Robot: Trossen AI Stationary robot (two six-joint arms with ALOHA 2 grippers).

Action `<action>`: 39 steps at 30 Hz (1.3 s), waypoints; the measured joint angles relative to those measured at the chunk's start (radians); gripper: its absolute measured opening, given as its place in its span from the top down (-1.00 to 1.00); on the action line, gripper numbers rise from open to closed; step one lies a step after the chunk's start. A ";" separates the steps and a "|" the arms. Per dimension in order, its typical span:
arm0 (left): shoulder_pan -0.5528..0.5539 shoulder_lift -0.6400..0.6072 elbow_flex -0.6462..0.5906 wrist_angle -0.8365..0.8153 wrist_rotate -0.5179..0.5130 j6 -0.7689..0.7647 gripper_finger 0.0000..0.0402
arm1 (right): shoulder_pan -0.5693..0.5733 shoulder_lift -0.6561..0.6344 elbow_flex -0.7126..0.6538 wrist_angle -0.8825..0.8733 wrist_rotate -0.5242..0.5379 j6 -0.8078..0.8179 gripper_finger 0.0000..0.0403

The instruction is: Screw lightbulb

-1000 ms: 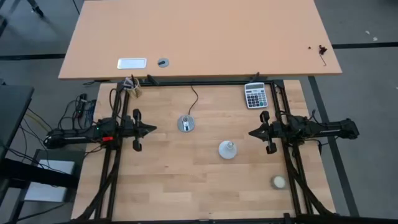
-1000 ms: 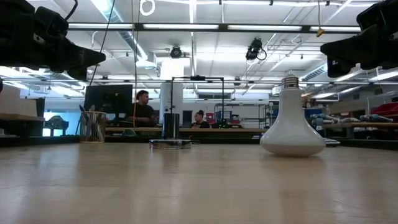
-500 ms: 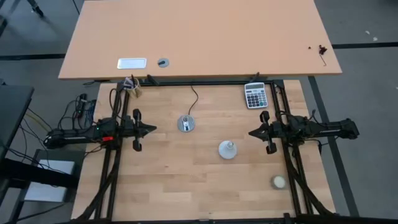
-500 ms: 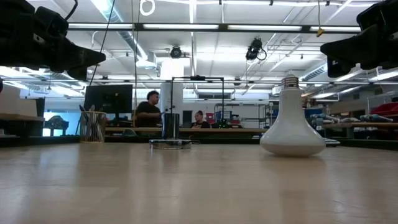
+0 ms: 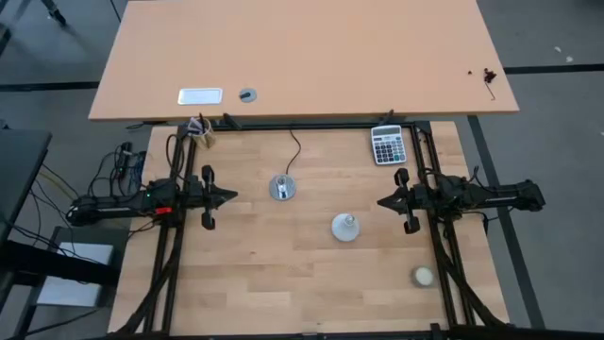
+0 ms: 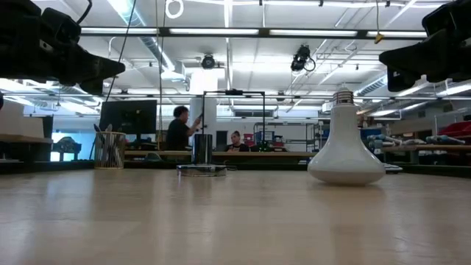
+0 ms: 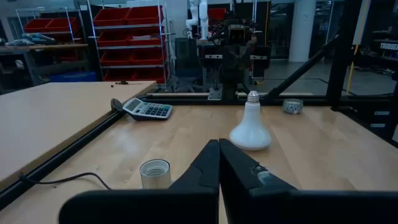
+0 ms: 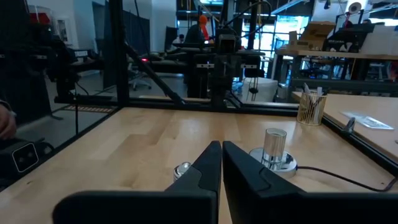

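Observation:
The white lightbulb (image 5: 345, 227) stands on its dome in the middle of the table, with its grey screw base (image 6: 344, 96) up. It also shows in the left wrist view (image 7: 250, 127). The grey socket (image 5: 281, 188) with its thin black cord sits on the table to the bulb's far left. My left gripper (image 5: 234, 196) is shut and empty, raised above the table at its left side and pointing right. My right gripper (image 5: 380, 201) is shut and empty, raised at the right side and pointing left. In the right wrist view my fingers half hide the bulb (image 8: 182, 169).
A calculator (image 5: 386, 144) lies at the far right. A small round tub with a cream-white top stands near the right front. Black frame rails (image 5: 444, 274) run along both sides of the table. A second, larger table (image 5: 302, 57) stands behind. People (image 6: 179, 129) are in the room beyond.
Neither gripper nor any thing on the table has moved. A person in the room behind the table has shifted a little to the right.

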 joint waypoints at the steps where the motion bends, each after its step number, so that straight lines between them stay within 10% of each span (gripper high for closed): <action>1: 0.000 0.000 0.000 0.000 0.000 0.000 0.97 | 0.000 0.000 0.000 0.000 0.000 0.000 0.88; 39: 0.000 0.000 0.000 0.020 0.000 0.000 0.97 | 0.006 0.247 0.000 0.340 0.076 0.376 0.65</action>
